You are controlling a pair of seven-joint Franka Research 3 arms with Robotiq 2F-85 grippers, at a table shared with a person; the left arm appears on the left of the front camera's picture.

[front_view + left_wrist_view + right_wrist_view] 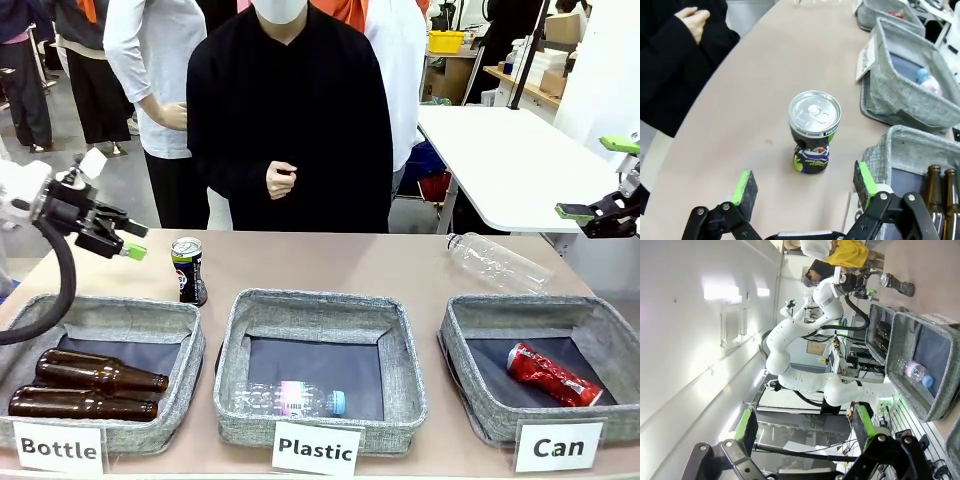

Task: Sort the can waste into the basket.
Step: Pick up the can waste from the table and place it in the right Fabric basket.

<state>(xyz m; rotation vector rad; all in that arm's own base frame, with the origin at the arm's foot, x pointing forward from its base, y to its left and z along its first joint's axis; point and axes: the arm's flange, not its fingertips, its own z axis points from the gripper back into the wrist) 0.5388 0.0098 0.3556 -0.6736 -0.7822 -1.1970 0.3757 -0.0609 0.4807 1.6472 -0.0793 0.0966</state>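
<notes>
Standing upright on the bench [350,262], one black can [815,131] sits just ahead of the left gripper's [805,185] wide-spread, empty fingers. The second can [553,375], crushed and red, lies in the "Can" basket [478,405], one of three, below the right gripper's [597,178] equally wide fingers.

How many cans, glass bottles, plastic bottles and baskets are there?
Cans: 2, black can and red can
Brown glass bottles: 2
Clear plastic bottles: 2
Baskets: 3
Total: 9
</notes>
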